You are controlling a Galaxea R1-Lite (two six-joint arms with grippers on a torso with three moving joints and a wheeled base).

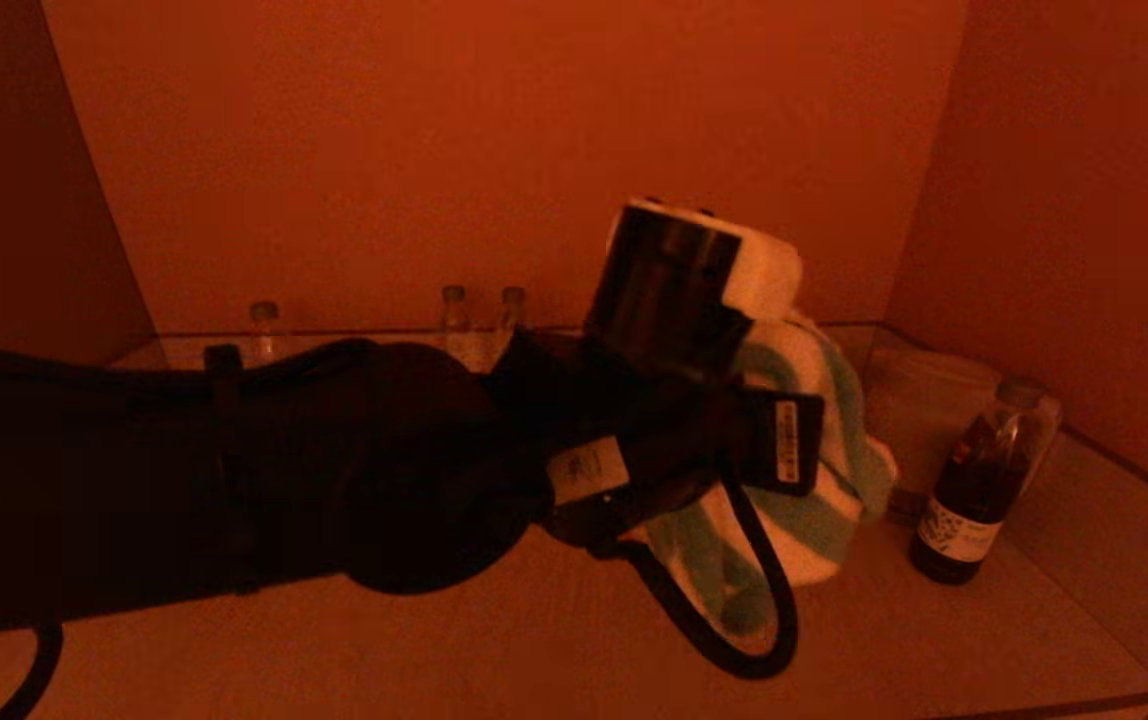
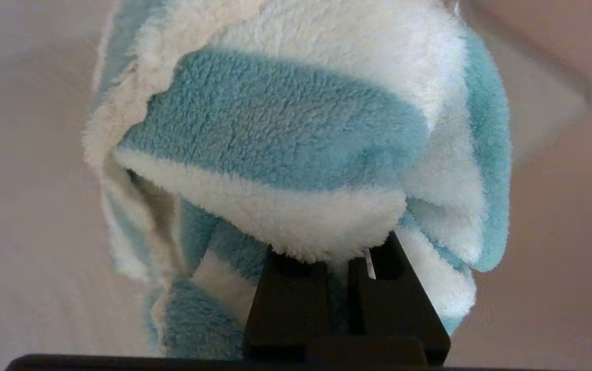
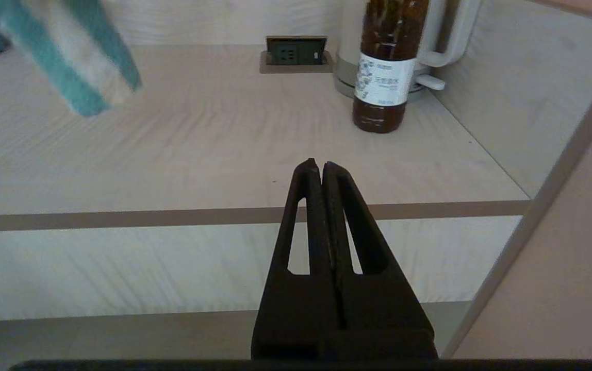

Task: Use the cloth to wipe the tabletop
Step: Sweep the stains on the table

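Observation:
A fluffy cloth with blue and white stripes (image 1: 814,470) hangs bunched from my left gripper (image 2: 334,260), which is shut on it; its fingertips are buried in the pile. The left arm reaches across the middle of the head view and holds the cloth above the pale wooden tabletop (image 1: 534,650). The cloth (image 2: 296,129) fills the left wrist view, and its lower end (image 3: 77,62) shows in the right wrist view, hanging just above the tabletop (image 3: 198,134). My right gripper (image 3: 316,166) is shut and empty, out in front of the table's front edge.
A dark drink bottle (image 1: 979,480) stands on the right of the table, with a white kettle (image 1: 919,420) behind it. Small bottles (image 1: 479,320) stand along the back wall. A socket plate (image 3: 296,51) is set into the tabletop. Walls close in on both sides.

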